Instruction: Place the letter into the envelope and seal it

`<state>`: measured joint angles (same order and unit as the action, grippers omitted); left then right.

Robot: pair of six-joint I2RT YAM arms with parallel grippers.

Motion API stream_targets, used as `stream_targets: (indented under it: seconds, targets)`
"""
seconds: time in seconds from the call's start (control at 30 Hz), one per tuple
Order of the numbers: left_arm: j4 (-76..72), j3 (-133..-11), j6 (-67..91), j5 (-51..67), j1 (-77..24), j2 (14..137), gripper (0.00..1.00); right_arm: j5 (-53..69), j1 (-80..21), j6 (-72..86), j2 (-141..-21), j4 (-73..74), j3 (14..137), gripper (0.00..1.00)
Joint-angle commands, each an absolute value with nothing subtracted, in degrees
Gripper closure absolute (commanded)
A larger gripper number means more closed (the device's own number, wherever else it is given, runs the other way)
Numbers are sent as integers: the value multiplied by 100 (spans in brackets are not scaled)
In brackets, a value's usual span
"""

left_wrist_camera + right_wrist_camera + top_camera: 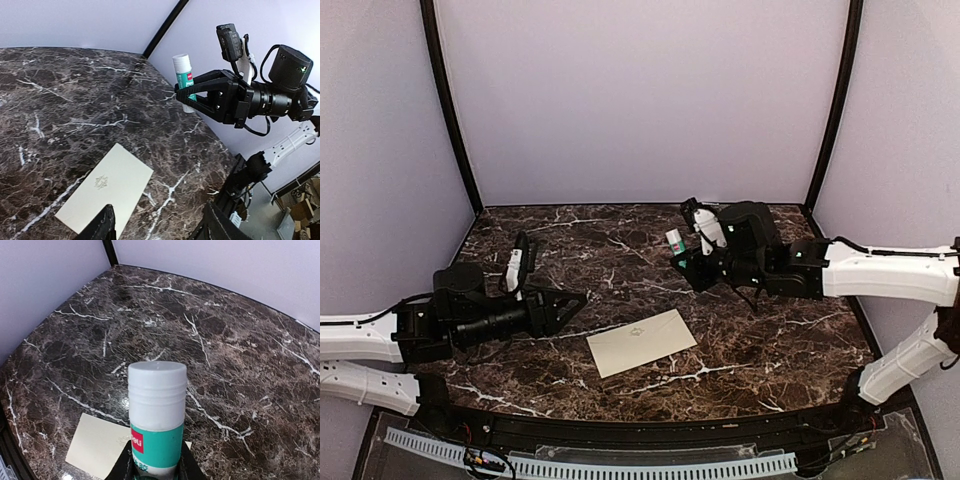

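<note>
The envelope (642,342) lies flat on the marble table, flap side up and closed, its small emblem (102,182) showing. No letter shows in any view. My left gripper (572,304) hovers just left of the envelope, open and holding nothing; in the left wrist view its left finger overlaps the envelope's (107,192) near end. My right gripper (686,262) is raised behind the envelope and shut on an upright white-capped green glue stick (156,415). That glue stick (184,75) also appears in the left wrist view. Part of the envelope (97,445) lies below it.
Black frame posts (448,110) rise at the back corners before lilac walls. The table's front edge carries a black rail (640,430). Dark veined marble (620,250) surrounds the envelope.
</note>
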<state>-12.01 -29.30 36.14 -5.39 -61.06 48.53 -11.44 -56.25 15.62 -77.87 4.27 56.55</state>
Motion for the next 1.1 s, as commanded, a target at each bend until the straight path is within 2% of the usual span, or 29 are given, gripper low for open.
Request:
stream_targets:
  seconds: [0.0, 0.27, 0.63, 0.93, 1.07]
  targets:
    - [-428, -2815, 3440, -1689, -6135, 4718, 41, -1013, -5259, 1979, -8357, 1382, 6133, 100]
    - [210, -2929, 3311, -2400, -6135, 4617, 41, -788, -4686, 2216, -9611, 2255, 6578, 100]
    - [154, -2905, 3318, -2249, -6135, 4723, 41, -1063, -4390, 2289, -10481, 2738, 6682, 100]
    - [52, -2939, 3274, -2156, -6135, 4938, 42, -899, -4332, 2215, -10651, 2703, 6584, 84]
    - [32, -2936, 3261, -2166, -6135, 4966, 42, -828, -4324, 2206, -10708, 2677, 6579, 81]
